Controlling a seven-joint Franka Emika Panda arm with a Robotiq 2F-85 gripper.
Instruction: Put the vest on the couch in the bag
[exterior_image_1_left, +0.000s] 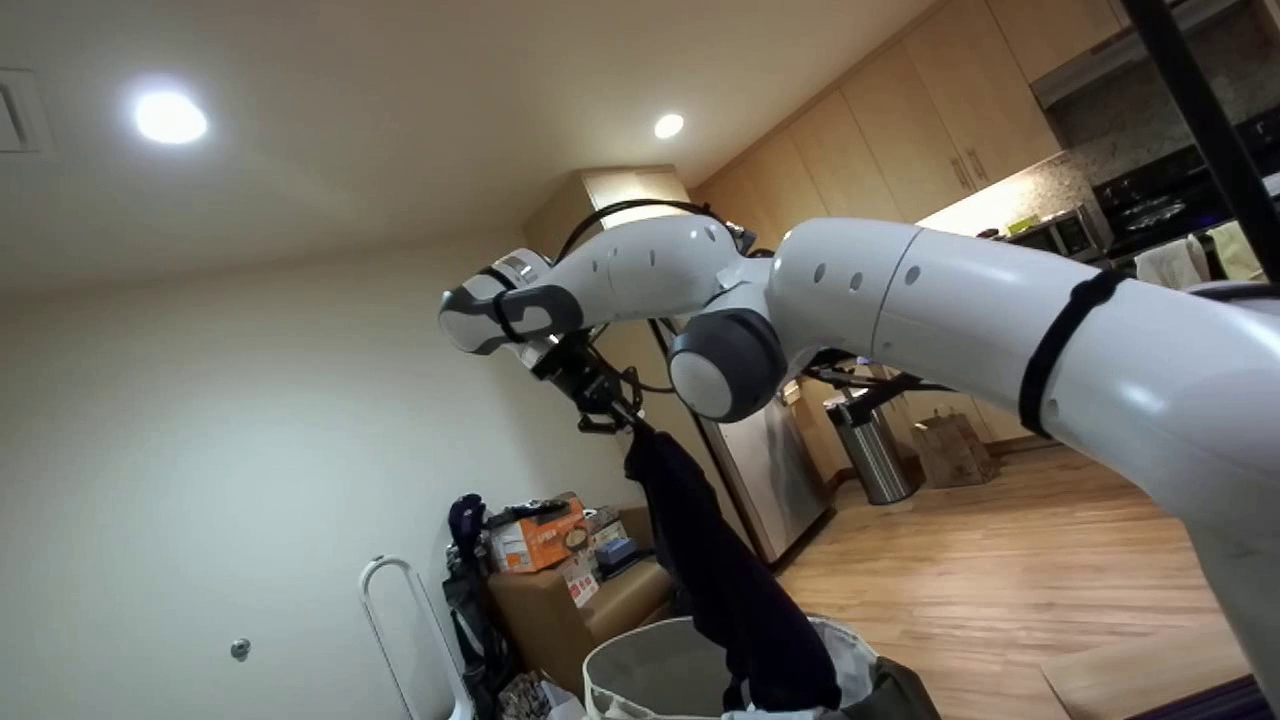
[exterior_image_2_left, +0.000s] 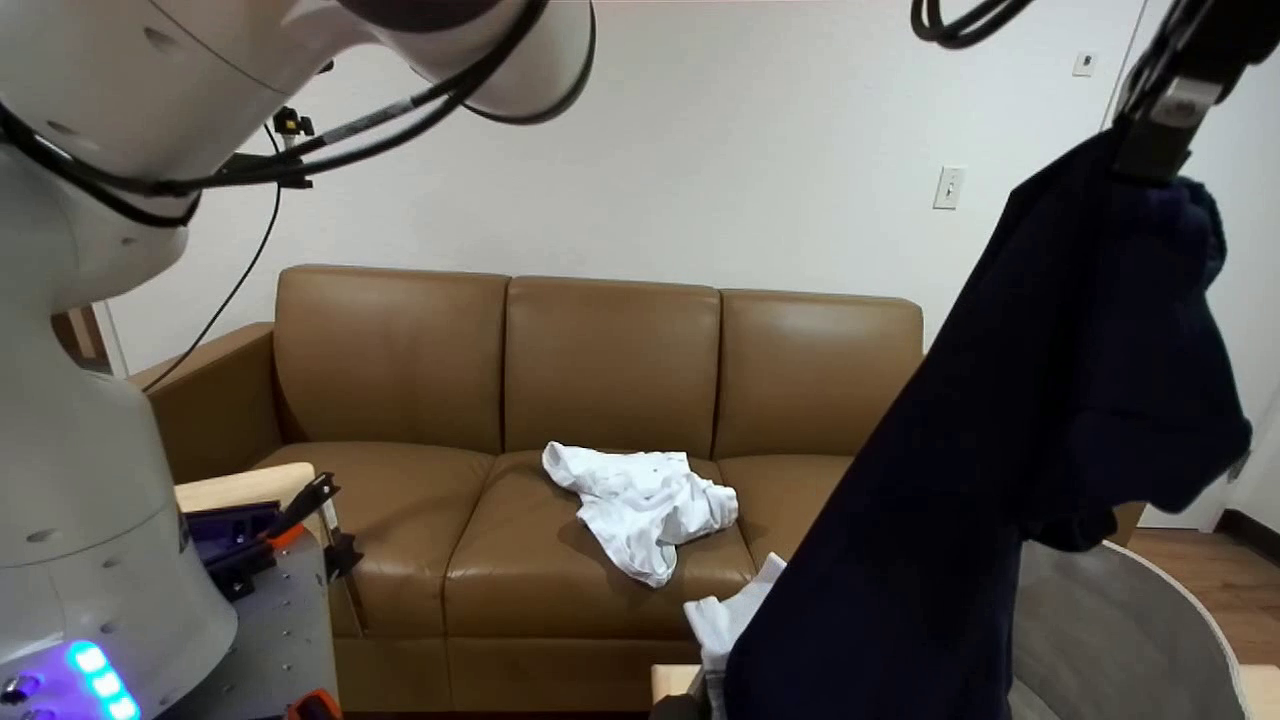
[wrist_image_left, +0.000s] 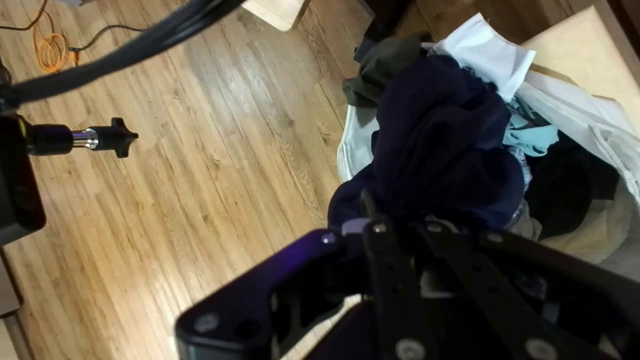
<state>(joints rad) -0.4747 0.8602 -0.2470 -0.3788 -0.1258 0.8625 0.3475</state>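
the vest (exterior_image_2_left: 985, 440) hangs from the gripper (exterior_image_1_left: 622, 420), over the mouth of the bag (exterior_image_1_left: 658, 666). the jaws are closed on its upper end, pinching the cloth to a narrow neck. it is a limp, plain garment, dark navy and close to black wherever it turns from the light. in an exterior view it is a long, slanting drape, thin at the top and fuller lower down, with a blunt, heavy-looking lower end (exterior_image_1_left: 785, 665) at the bag's mouth; i cannot tell whether that end rests on anything inside. in an exterior view one edge runs almost straight from the gripper down and out of sight, while a shorter fold (exterior_image_2_left: 1150, 430) hangs on the opposite side with a rounded lower edge, and a small lump of cloth bulges just beside the gripper. in the wrist view, seen from above, the garment is foreshortened into a soft, rounded heap of bluish navy, with shallow ripples and darker creases, covering part of the bag's opening. just beside it are a dark olive cloth (wrist_image_left: 382, 67), a white cloth (wrist_image_left: 487, 55) and a light blue cloth (wrist_image_left: 532, 137), and the bag's pale rim shows to either side.
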